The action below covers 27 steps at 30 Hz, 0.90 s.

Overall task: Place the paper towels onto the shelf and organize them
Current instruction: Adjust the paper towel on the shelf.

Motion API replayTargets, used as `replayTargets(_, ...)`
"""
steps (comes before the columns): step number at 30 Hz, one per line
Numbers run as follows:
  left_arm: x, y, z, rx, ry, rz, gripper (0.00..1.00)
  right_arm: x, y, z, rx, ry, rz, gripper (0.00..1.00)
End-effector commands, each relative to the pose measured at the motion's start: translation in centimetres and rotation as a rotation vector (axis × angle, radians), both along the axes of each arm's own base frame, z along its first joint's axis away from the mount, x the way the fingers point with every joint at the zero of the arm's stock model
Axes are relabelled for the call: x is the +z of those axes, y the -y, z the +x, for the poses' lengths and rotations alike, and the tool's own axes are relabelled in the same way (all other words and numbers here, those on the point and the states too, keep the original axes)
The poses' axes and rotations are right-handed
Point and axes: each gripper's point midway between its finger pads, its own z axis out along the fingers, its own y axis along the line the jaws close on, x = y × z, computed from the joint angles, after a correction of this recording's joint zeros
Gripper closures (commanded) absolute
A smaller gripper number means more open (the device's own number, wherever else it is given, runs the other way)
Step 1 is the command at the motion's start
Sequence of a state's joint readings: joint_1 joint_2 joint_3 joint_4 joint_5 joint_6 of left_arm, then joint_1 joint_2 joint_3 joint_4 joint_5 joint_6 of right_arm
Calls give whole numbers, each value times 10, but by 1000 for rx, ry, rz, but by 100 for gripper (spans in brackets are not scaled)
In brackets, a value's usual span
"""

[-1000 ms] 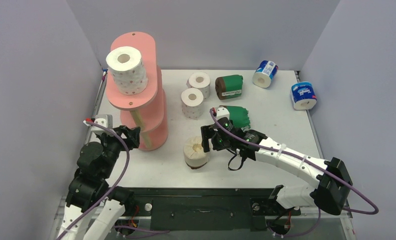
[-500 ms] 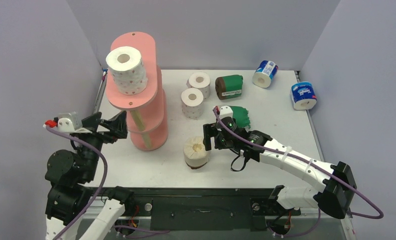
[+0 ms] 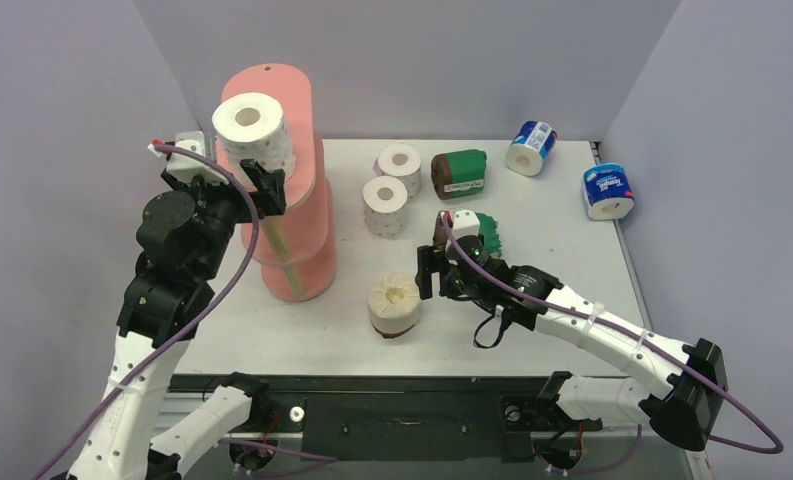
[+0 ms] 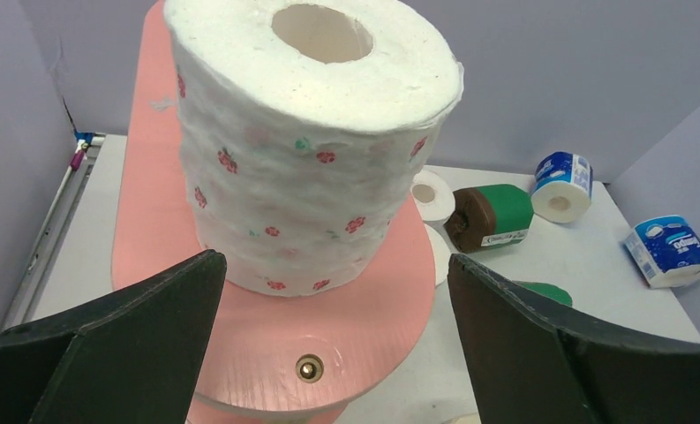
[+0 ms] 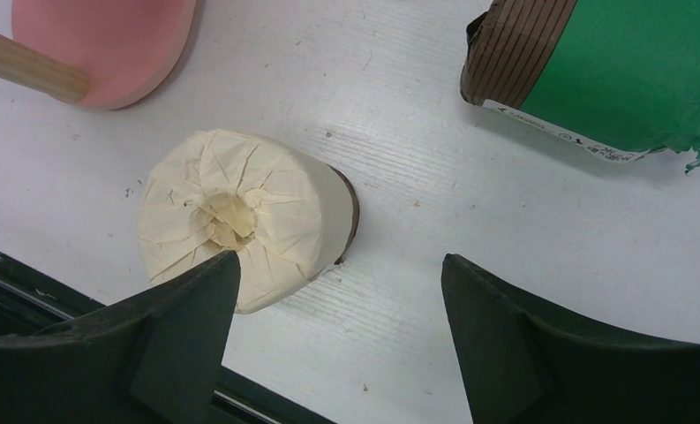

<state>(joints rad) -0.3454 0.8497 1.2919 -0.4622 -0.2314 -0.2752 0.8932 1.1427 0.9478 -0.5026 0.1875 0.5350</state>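
Just ahead of the wide-open, empty left pincer a red-dotted roll stands upright on the shelf, so it cannot roll off; under the right pincer, open too, the cream roll stands on the table, probably the next pick.

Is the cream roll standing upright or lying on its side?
Upright: the cream roll rests on one end, its crimped top facing up.

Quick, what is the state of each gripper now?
Left gripper: open, holding nothing, in front of the dotted roll.
Right gripper: open, holding nothing, near the cream roll.
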Motion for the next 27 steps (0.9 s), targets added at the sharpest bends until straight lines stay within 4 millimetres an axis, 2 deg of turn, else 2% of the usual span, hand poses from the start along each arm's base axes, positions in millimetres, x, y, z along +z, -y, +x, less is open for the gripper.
replayTargets(1, 24, 0, 5, -2, 59, 49, 4, 2, 10, 5, -27, 30, -22, 20)
replayTargets(16, 20, -1, 51, 82, 60, 95, 4, -2, 14, 6, -39, 30, -36, 20)
replayTargets(27, 16, -16, 80, 217, 68, 148, 4, -6, 22, 10, -55, 32, -54, 20)
